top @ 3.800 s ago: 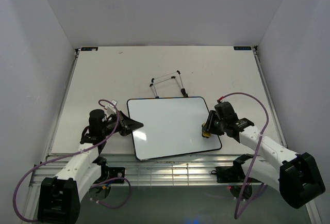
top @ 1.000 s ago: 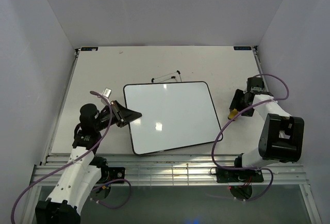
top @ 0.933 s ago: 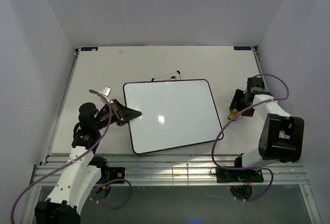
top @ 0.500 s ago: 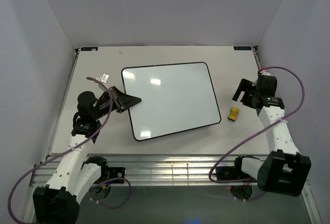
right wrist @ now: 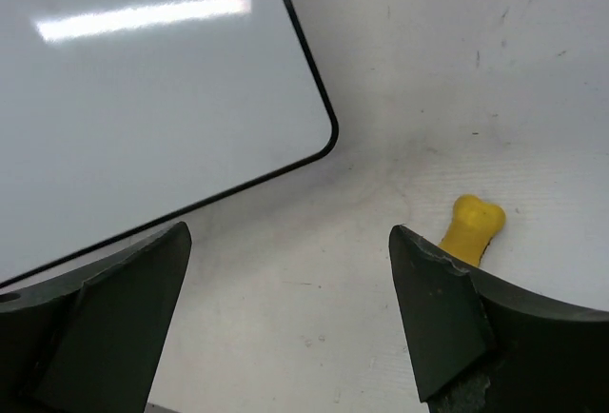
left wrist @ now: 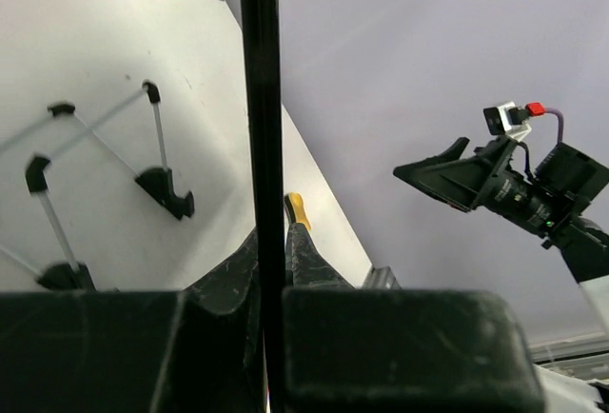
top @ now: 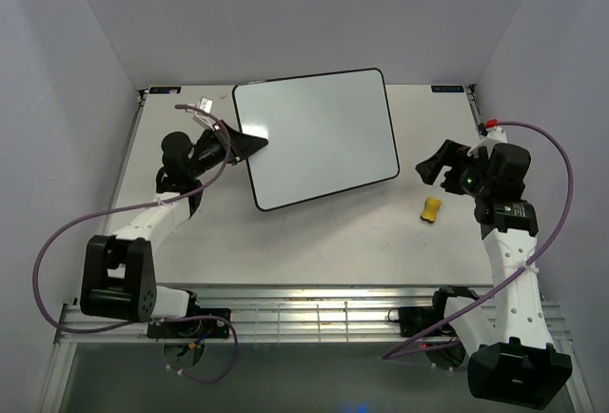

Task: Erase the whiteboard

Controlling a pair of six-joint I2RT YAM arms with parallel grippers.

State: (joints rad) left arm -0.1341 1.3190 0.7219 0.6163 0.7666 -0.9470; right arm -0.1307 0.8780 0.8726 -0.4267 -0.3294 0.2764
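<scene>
Left tool (top: 253,147) clamped on edge of blank whiteboard (top: 319,137), board tilted up off the surface (top: 314,246). Right tool (top: 434,167) jaws wide apart, empty, yellow eraser (top: 432,208) lying nearby.

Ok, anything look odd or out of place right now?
The whiteboard is off the table, hanging tilted from the left gripper, which is shut on its edge. The yellow eraser lies loose on the table beside the open, empty right gripper.
</scene>
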